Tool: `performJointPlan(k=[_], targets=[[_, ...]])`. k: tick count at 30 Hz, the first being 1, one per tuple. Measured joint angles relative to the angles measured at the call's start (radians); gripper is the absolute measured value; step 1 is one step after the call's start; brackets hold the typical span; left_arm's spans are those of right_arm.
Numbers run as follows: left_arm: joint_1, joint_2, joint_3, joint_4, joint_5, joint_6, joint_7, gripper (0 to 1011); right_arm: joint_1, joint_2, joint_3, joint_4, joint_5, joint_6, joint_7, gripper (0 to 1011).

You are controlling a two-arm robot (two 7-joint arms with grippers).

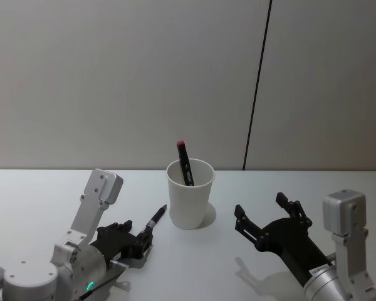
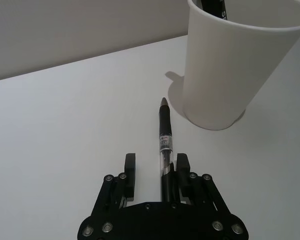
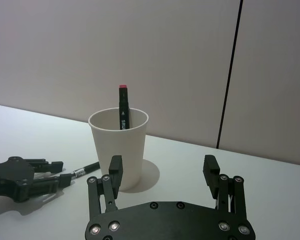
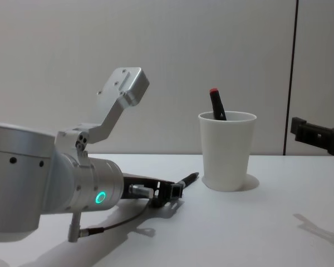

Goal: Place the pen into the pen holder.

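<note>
Pointing at the pen holder (image 1: 189, 200) from its 8 o'clock, the pen (image 2: 165, 140) sits low on the surface (image 1: 37, 200) between the left tool's (image 2: 156, 160) parted fingers, close against one. The right tool (image 1: 259, 205) hovers at 4 o'clock, spread wide and empty. A red-capped marker (image 1: 185, 163) stands in the holder.

Both arms wore matte silver-grey rounded housings. The left arm (image 4: 55, 178) was a thick cylinder at the lower left of the chest view, with a small glowing green ring light (image 4: 101, 197), a thin grey cable (image 4: 117, 222) under it and an angular silver bracket (image 4: 122, 89) dotted with small screw holes. The left gripper (image 2: 156, 162) and right gripper (image 3: 163, 165) were black linkage frames with silver screws (image 3: 95, 229) and squared fingers (image 3: 116, 167). A white printed label (image 1: 318, 271) marked the right arm (image 1: 344, 216) at the lower right of the head view.
</note>
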Motion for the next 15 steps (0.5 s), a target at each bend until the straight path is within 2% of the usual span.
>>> performJointPlan(k=[15], targets=[[0.0,0.0,0.0,0.0,0.0,0.001,0.0,408,0.0,0.0,0.0,0.0,0.0,0.0,0.0,1001]])
